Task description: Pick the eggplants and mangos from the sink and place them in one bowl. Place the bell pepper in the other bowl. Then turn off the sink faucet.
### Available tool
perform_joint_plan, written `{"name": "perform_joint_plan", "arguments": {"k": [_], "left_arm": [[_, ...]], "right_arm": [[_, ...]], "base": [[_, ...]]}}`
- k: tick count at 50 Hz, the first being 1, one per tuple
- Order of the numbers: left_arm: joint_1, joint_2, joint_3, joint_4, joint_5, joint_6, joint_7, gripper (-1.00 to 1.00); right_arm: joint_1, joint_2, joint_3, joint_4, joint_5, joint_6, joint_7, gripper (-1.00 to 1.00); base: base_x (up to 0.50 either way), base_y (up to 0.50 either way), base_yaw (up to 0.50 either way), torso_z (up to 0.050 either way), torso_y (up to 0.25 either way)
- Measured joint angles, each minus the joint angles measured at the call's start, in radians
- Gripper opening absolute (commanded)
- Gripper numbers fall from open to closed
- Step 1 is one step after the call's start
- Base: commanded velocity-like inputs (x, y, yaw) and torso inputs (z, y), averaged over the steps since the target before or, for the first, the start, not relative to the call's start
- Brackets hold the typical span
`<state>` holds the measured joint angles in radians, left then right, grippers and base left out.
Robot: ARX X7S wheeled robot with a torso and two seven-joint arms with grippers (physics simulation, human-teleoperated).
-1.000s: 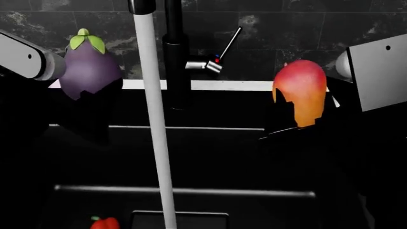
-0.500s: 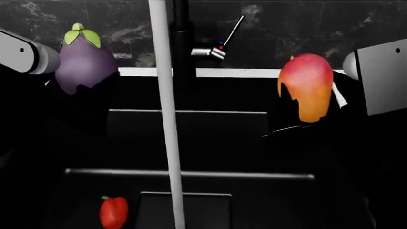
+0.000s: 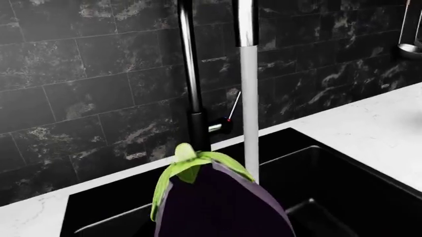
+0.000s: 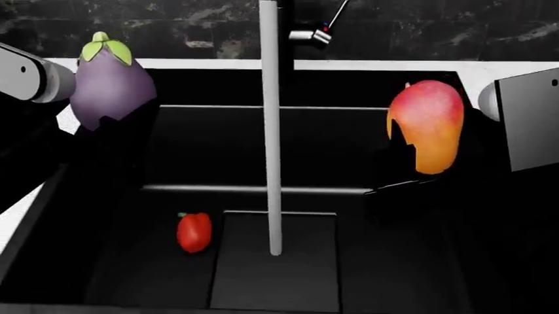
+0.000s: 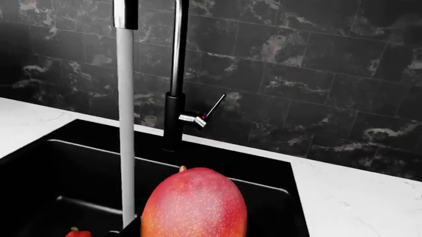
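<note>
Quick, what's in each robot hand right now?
Left hand: closed, holding the eggplant up over the sink.
Right hand: closed, holding the mango up over the sink.

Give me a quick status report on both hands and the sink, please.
Left hand holding eggplant; right hand holding mango. Bell pepper lying in sink. Water stream running between them.

no readable text or labels anywhere, just tiny red and blue dots on the faucet lever point(image 4: 313, 34), no numbers either
</note>
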<state>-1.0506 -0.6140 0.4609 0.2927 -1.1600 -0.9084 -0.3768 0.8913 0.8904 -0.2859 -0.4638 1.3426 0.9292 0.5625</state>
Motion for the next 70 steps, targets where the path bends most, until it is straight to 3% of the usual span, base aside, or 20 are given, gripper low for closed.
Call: {"name": "perform_joint_plan", "arguments": {"k": [18, 70], "left_arm": [[0.001, 0.004, -0.002, 0.003, -0.007, 0.005, -0.008, -1.00], [0.021, 0.017, -0.003, -0.010, -0.011, 0.039, -0.005, -1.00]], "right_arm": [[-0.040, 0.023, 0.028, -0.023, 0.020, -0.021, 0.032, -1.00], [-0.047, 0.071, 0.035, -0.053, 0.024, -0.011, 0.059, -1.00]], "base": [[-0.33, -0.33, 0.00, 0.000, 0.000], [-0.05, -0.50, 0.00, 0.000, 0.000]]}}
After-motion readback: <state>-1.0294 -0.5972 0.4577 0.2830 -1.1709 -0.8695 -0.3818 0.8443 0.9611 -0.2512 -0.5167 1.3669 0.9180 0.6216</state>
